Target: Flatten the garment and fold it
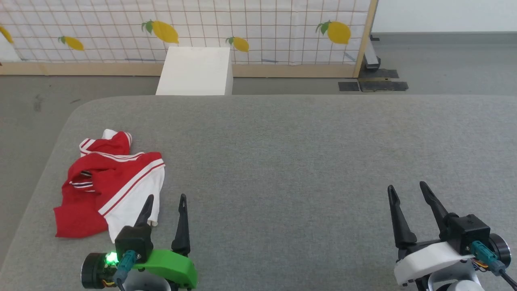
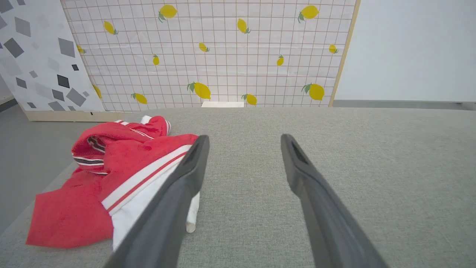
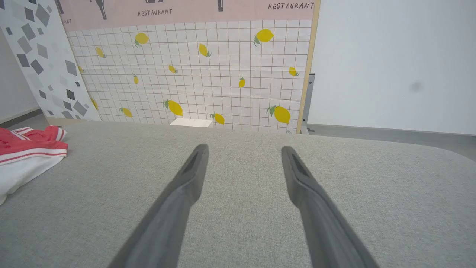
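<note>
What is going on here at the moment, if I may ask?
A two-armed robot looks about to start on a red and white garment, which lies crumpled near the left end of the grey padded table. Its left pincer is open just by the garment's near edge, gripping nothing. The right pincer is open too, well away to the right. Flattening and folding are not yet begun.
</note>
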Available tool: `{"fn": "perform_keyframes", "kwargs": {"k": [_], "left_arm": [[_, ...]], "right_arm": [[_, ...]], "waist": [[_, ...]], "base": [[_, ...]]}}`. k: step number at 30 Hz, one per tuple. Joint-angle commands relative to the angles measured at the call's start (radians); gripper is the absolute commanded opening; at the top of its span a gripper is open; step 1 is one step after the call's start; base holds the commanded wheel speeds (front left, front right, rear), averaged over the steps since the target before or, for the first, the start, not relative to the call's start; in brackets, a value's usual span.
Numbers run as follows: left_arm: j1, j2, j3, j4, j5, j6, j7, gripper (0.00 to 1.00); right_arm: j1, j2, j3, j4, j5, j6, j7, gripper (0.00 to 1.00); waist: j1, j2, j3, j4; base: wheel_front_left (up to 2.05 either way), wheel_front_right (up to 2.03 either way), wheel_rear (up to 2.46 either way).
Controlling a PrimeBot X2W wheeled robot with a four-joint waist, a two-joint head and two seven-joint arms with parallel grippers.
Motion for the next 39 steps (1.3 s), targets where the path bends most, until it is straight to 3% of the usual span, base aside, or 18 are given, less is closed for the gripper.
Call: {"fn": "perform_keyframes", "kwargs": {"k": [1,11,39], "left_arm": [[-0.004,-0.003,-0.002,0.003,-0.003,0.008,-0.010,1.00],[-0.002,-0.004,-0.004,0.012,-0.004,0.015,-0.031,1.00],[0.018,-0.005,-0.011,0.057,0.001,0.007,-0.083,1.00]], "right_arm": [[0.012,0.003,0.002,0.002,0.001,-0.001,-0.012,1.00],[0.020,0.003,0.023,0.011,0.005,-0.001,-0.032,1.00],[0.034,0.004,0.096,0.058,0.082,-0.002,-0.084,1.00]], "waist": [[-0.0001,0.0000,0.000,0.010],[-0.0001,0.0000,0.002,0.092],[-0.0001,0.0000,-0.016,0.422]], "base": [[0.00,0.00,0.00],[0.00,0.00,0.00],[0.00,0.00,0.00]]}}
